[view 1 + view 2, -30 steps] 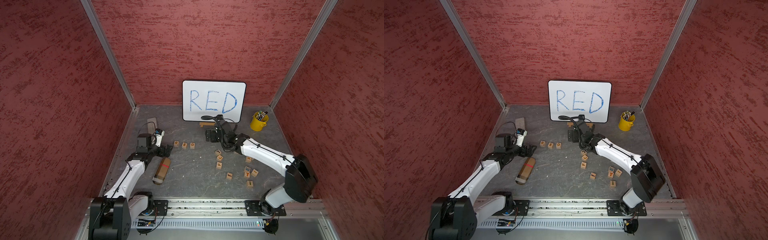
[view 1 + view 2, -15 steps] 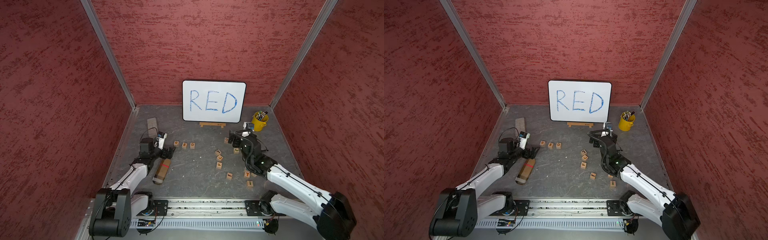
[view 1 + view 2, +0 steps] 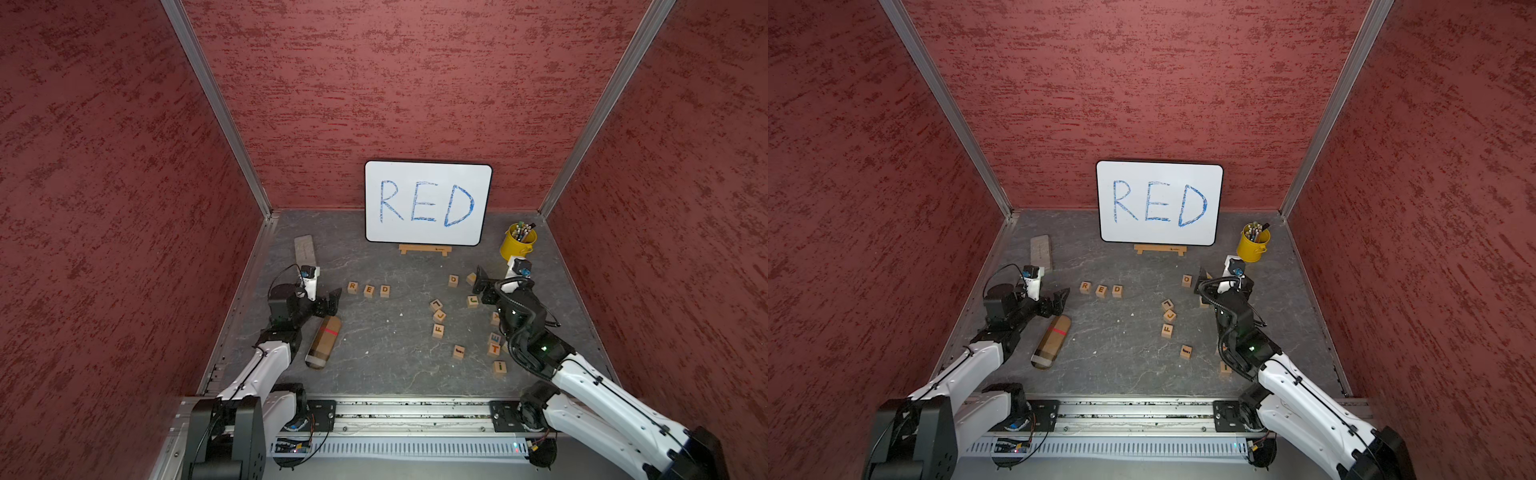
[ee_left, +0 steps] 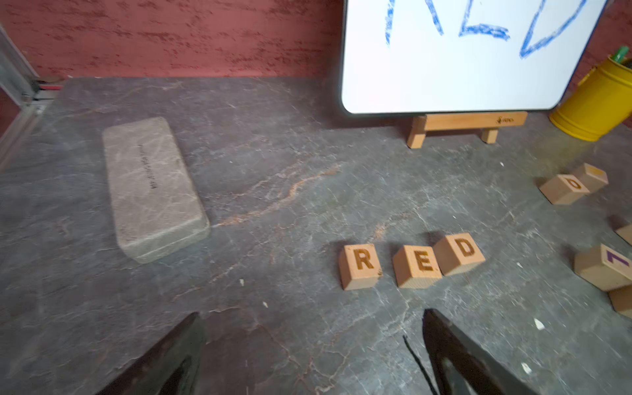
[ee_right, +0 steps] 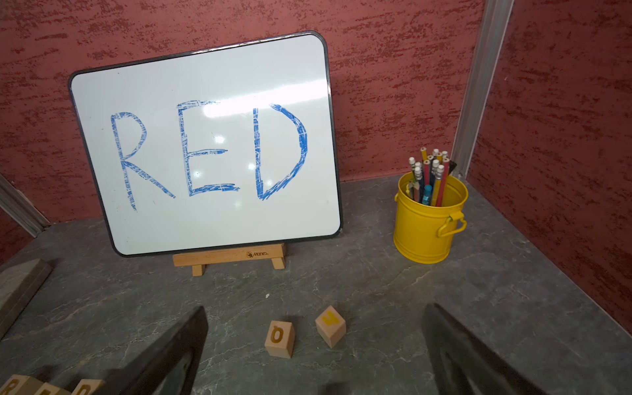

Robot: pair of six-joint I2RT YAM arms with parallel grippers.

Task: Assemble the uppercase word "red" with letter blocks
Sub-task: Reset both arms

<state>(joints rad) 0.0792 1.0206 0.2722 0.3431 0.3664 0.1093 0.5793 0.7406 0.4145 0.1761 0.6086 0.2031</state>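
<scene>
Left wrist view: nearest, the left tool (image 4: 311, 316) stands released, dark jaws spread wide and empty. Just beyond it, the letter blocks (image 4: 415, 277) lie on the grey surface (image 4: 273, 191). They are light-wood cubes with dark burnt capitals facing up: R block (image 4: 362, 260), E block (image 4: 422, 261) and D block (image 4: 465, 248) in a row, the D block turned slightly. Farther back stands the whiteboard (image 4: 444, 75). The right tool (image 5: 314, 309) is likewise released and empty. A second ago it reached toward the board's stand; now it sits near the yellow pail (image 5: 427, 225). The row has not moved.

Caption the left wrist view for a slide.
Letter blocks spelling RED lie in a row ahead of the open left gripper.
</scene>
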